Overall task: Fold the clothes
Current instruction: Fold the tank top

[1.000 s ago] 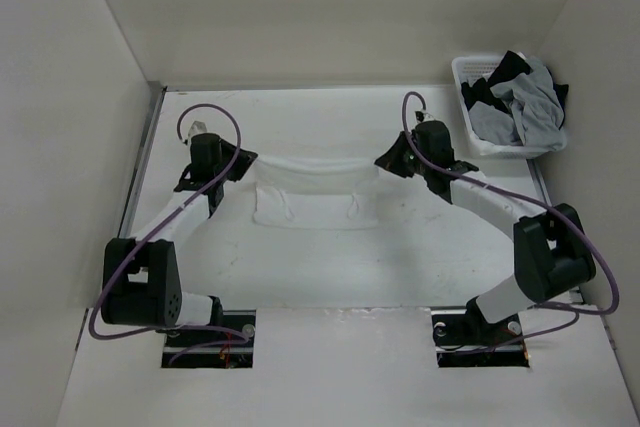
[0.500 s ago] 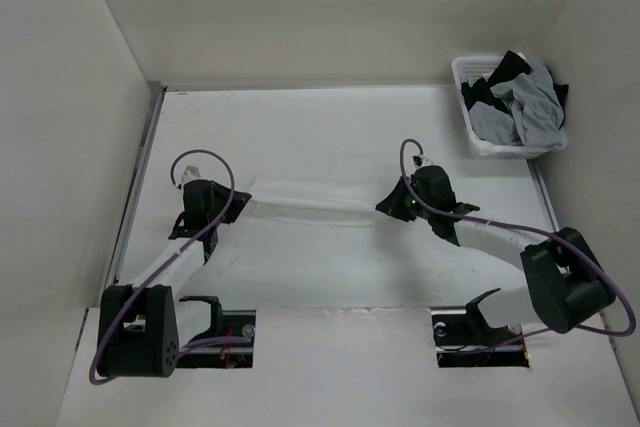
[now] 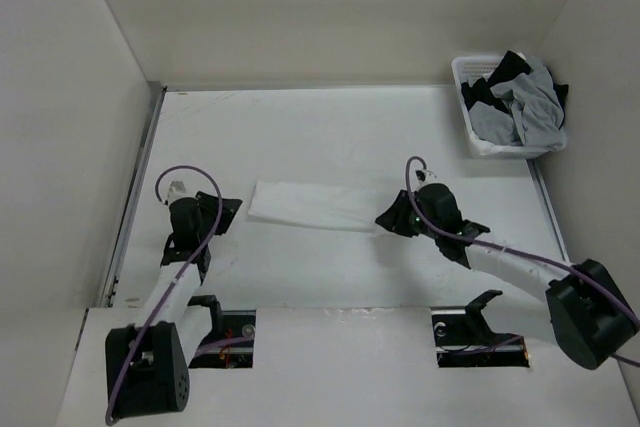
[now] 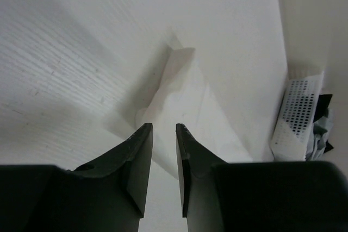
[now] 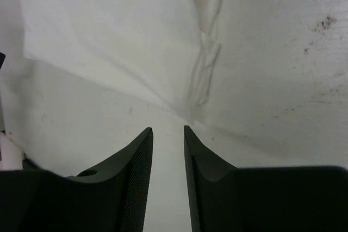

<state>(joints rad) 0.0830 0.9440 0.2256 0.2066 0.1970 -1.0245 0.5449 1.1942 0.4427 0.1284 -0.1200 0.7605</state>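
white clothes [image 3: 310, 207]: folded into a long strip, flat on the tabletop [image 3: 340, 132], in the middle, closer to the near edge | left gripper [image 4: 164, 127]: fingers a little apart, nothing between, at strip's left end | right gripper [image 5: 168, 130]: fingers apart, nothing between, near strip's right end | basket [image 3: 468, 137]: far right corner, grey and black pile [image 3: 525, 107] inside

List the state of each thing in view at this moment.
white garment: folded into a long strip, lying on the table, held by neither gripper
left gripper: open, empty, just off the garment's left end
right gripper: open, empty, just off the garment's right end
basket: upright at the far right, filled
grey and black garments: heaped in the basket, unfolded
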